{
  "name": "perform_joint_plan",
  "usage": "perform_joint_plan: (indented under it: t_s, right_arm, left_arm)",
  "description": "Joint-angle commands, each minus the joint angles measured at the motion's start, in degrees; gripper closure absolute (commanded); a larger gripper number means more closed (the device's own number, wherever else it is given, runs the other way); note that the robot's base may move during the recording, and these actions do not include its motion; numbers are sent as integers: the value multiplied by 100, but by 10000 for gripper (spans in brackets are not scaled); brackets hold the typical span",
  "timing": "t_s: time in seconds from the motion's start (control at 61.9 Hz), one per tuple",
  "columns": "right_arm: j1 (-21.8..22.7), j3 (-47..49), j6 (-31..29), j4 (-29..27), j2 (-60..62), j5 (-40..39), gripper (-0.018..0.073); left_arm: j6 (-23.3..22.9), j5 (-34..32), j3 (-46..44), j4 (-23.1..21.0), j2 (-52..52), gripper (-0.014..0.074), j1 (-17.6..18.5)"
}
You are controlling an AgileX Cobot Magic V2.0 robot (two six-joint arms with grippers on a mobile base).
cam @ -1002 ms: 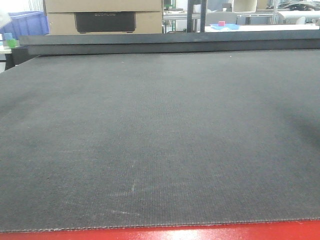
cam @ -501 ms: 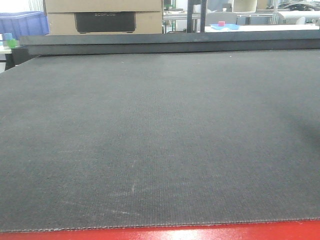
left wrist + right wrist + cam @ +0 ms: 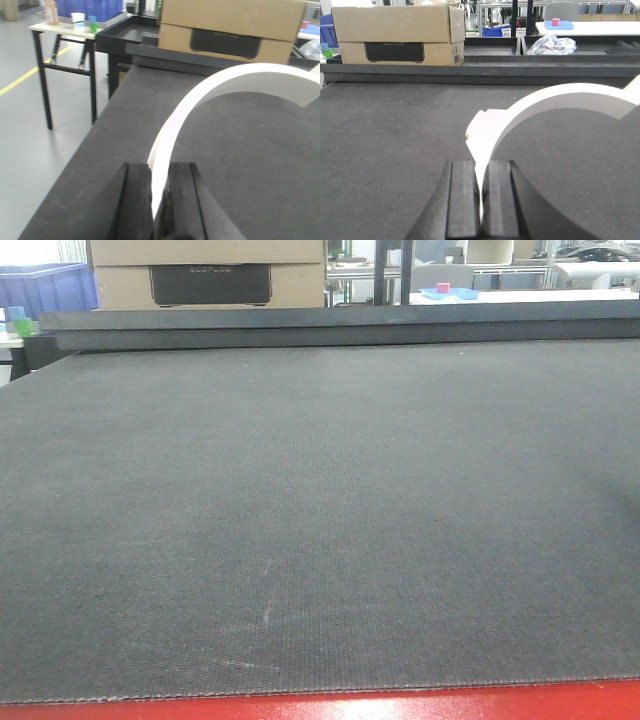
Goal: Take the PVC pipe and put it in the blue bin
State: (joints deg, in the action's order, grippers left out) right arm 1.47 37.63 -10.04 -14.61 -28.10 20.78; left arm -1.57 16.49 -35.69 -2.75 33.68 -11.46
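White band [image 3: 169,135] arcs from clamped left jaws; another arcs from the right jaws.

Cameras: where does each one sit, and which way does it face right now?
Front: low at the near edge of the mat, looking across it to the box; no robot part shows.
Left wrist: behind the left gripper, facing along the mat's left edge; jaws shut, a white band arcing past.
Right wrist: behind the right gripper, facing the box; jaws shut, a white band arcing past.
Shared: all three see the box; both wrists see a white band.
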Motion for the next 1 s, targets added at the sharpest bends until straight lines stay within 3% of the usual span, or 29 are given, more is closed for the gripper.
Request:
perform_joint_plan:
  t_s: [0.0,0.307,0.986]
  right_arm:
    - [21,-5,-42,122,150,-161,720]
    - [141,-473,15,189,680,-116,720]
    - [141,-524,15,223,960,-59,720]
  left_arm:
    - [-29,-75,25,11,-197,707,-67]
    - [-29,376,25,49,-353,707,-67]
    - [-29,504,25,-76,-466,707,-67]
